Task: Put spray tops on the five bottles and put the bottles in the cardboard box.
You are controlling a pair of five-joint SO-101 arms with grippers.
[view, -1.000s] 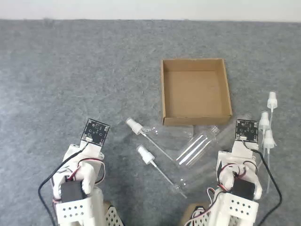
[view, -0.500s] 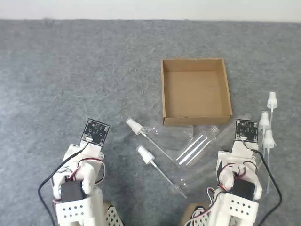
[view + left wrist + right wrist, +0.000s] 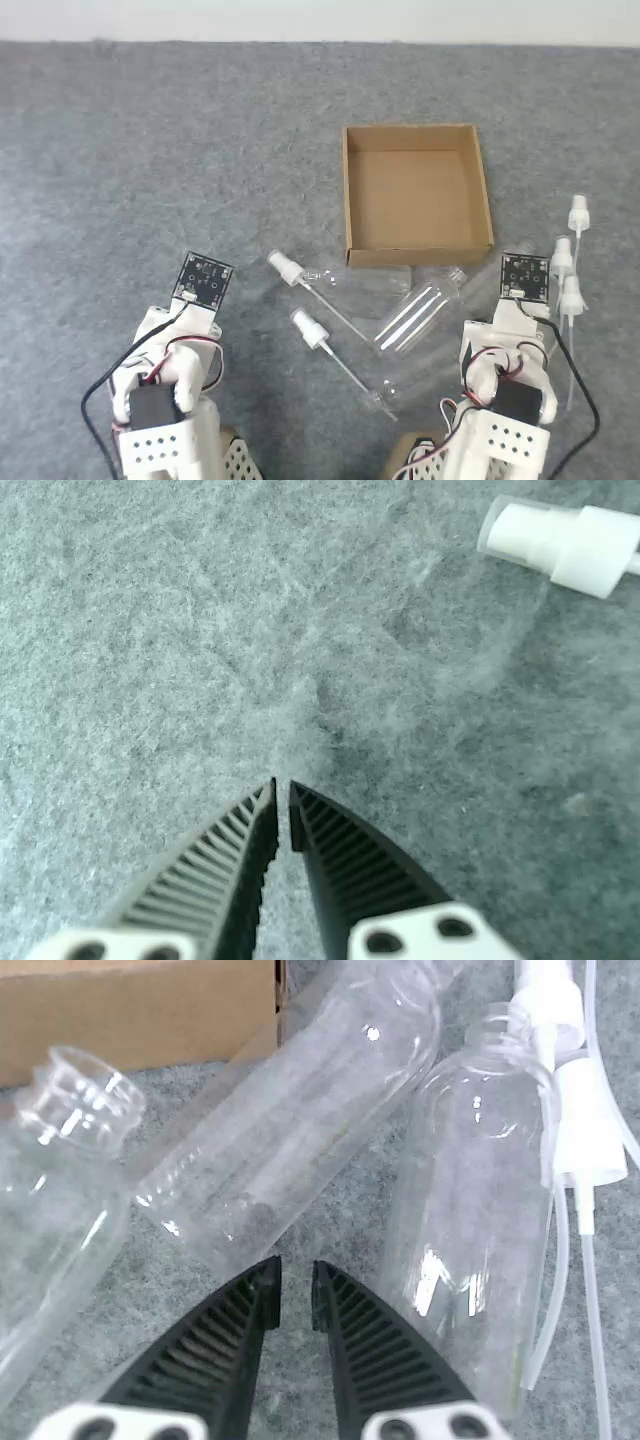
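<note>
Clear plastic makes the bottles hard to count from above: their outlines fade against the grey felt table cover (image 3: 150,150), and the one nearest the right arm (image 3: 505,385) is partly hidden under that arm's black wrist board (image 3: 525,277). The plainest clear round bottle (image 3: 420,315) lies on its side just off the 6 o'clock wall of the open brown cardboard box (image 3: 417,256). Its long axis runs from 7 to 1 o'clock, with the open neck at the 1 o'clock end. The box sits at 1 o'clock from the table's middle. Two white spray tops with thin dip tubes (image 3: 285,267) lie at the bottles' 9 o'clock side, tubes trailing toward 4 o'clock. Three more white spray tops (image 3: 562,255) lie in a line just at 3 o'clock of the wrist board. The right gripper (image 3: 295,1275) has its black ribbed fingers drawn to a narrow slit, empty, with three bottles lying just ahead. The left gripper (image 3: 280,790) is pinched nearly tip to tip over bare felt, near one spray top (image 3: 565,545) cut off by the frame edge.
</note>
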